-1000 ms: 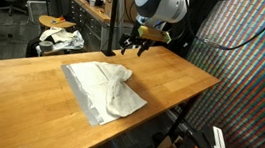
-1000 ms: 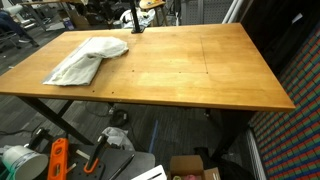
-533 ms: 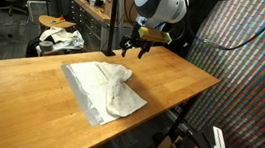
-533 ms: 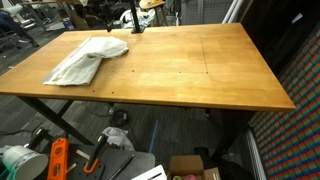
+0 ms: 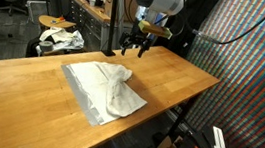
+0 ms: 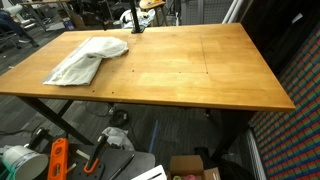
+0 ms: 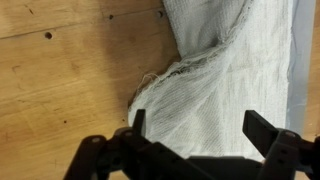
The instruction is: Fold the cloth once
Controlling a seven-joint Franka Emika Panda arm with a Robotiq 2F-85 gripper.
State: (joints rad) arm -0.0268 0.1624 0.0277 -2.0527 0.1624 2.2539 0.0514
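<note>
Gripper jaws wide apart, nothing held, hanging clear of the cloth.
Cloth: off-white, rumpled, top layer bunched over, grey edge showing along its 7 o'clock side. It lies on the wooden table, at 7 o'clock from the gripper. Wrist view: cloth fills 12–4 o'clock, bare wood at 9. Arm drops in from above, wrist pointing down.

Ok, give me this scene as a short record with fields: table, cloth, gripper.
table: wooden top
cloth: off-white, rumpled, lying on the table, grey edge showing along one side
gripper: open, empty, hangs in the air above the table, not touching the cloth
</note>
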